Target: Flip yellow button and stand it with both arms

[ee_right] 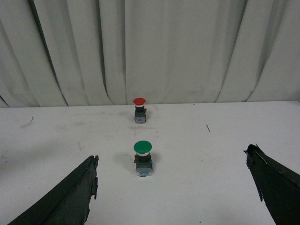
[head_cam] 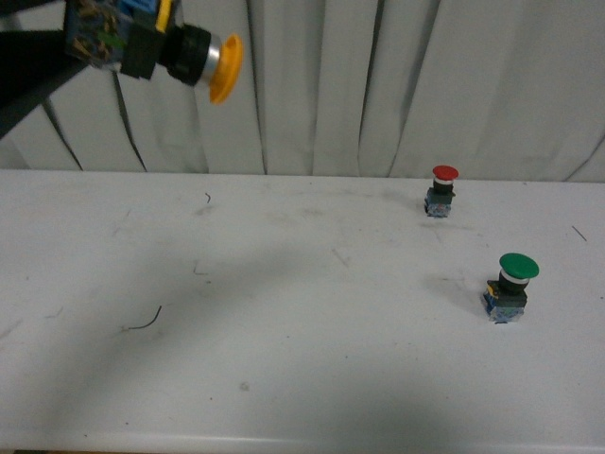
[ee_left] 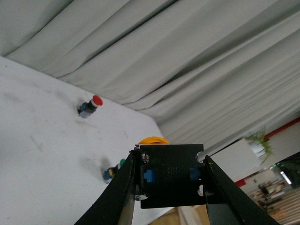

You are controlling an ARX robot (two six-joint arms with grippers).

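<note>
High above the surface (head_cam: 284, 359), left jaws clamp the yellow button (head_cam: 180, 52) (cap sideways); right jaws stand apart.

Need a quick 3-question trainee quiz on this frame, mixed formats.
1. True or false: the yellow button rests on the table.
2. Which gripper holds it, and is the other one open or shut?
3. Fill in: the standing button nearest the curtain has a ___ cap.

Key:
1. False, it is held in the air.
2. The left gripper holds it. The right gripper is open.
3. Red: the red button, behind the green button.
</note>
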